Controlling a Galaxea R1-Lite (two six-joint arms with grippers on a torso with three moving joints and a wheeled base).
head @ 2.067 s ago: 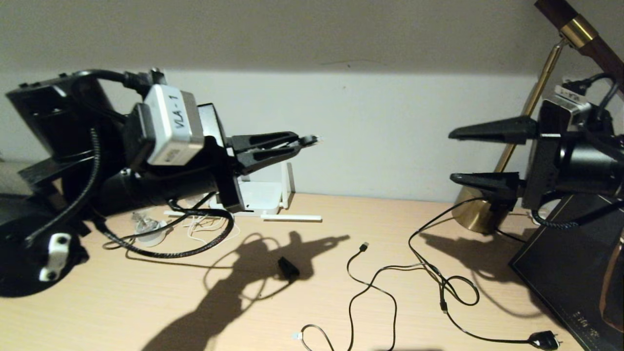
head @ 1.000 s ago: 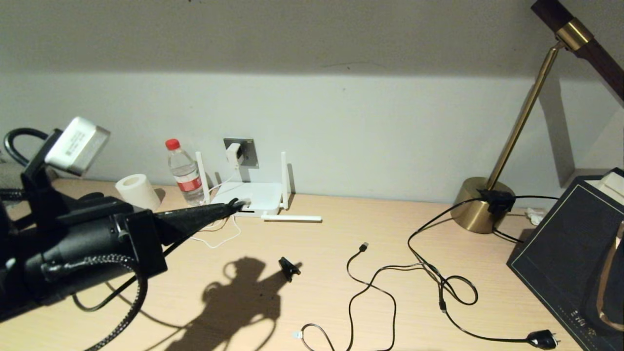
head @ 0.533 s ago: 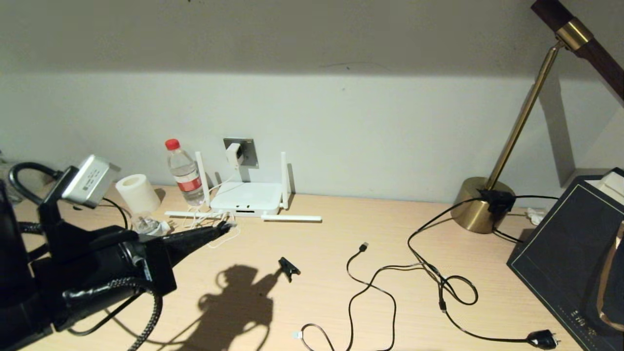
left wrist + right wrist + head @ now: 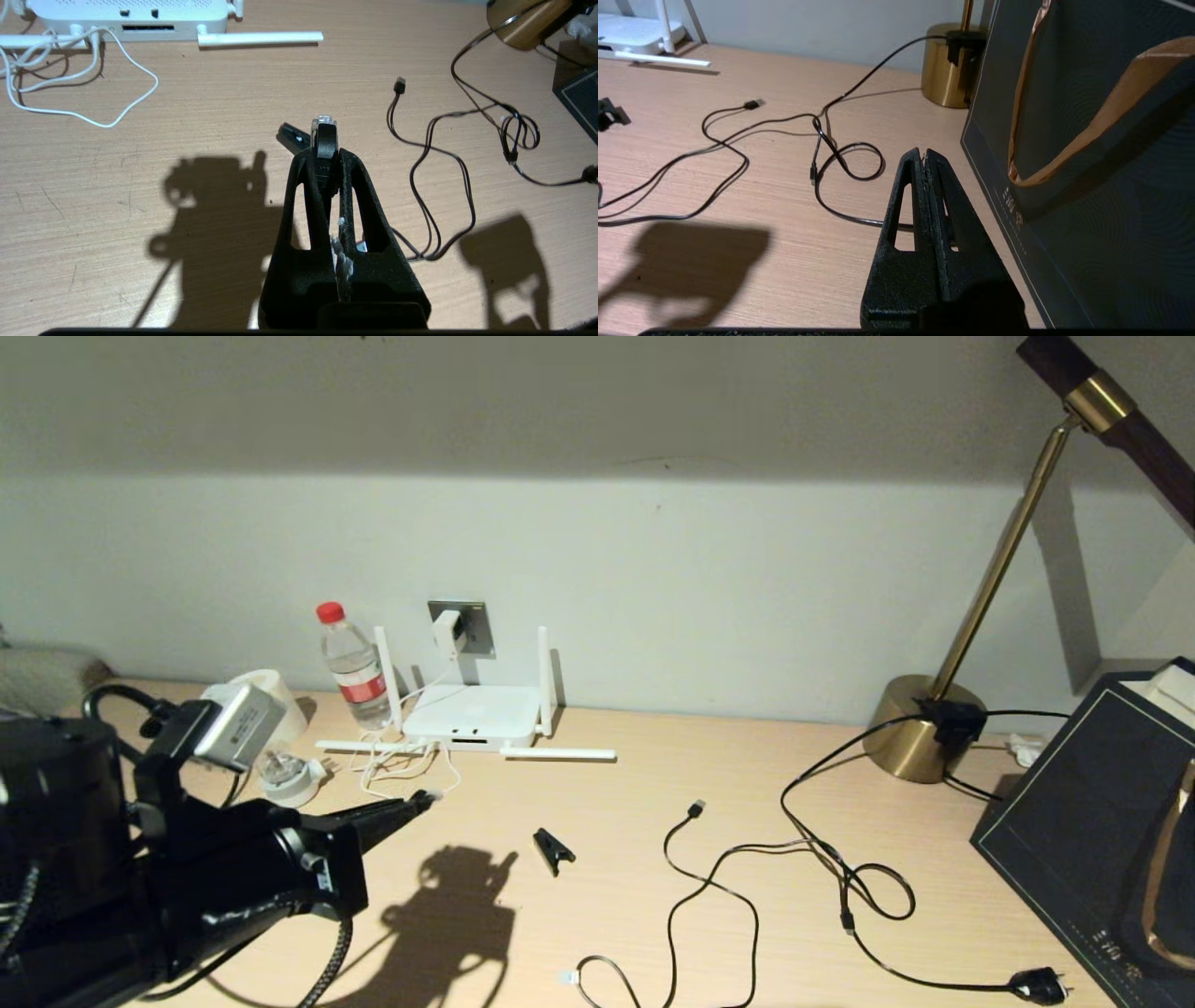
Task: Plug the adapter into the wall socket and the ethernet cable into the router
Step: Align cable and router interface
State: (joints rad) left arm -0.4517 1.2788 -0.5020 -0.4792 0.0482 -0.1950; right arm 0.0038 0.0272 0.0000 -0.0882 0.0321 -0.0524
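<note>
Left gripper [image 4: 323,140] is clamped on the ethernet cable [image 4: 324,133] (adapter [image 4: 448,628] already in), so line the clip squarely with the router [image 4: 471,714] slot.

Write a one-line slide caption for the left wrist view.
Left gripper holds black ethernet cable's clear connector above wooden desk.

The router [image 4: 472,716] sat on the tabletop [image 4: 653,896] against the wall, below the wall socket [image 4: 462,626], which held the adapter [image 4: 448,628]. A water bottle [image 4: 353,666] stood just left of the router. The left pincer [image 4: 425,799] hovered before the router, closed on the ethernet cable [image 4: 324,135]. A clip [image 4: 553,849] lay right of it, a USB cable [image 4: 695,877] farther right, a lamp base [image 4: 920,737] at the far right.
</note>
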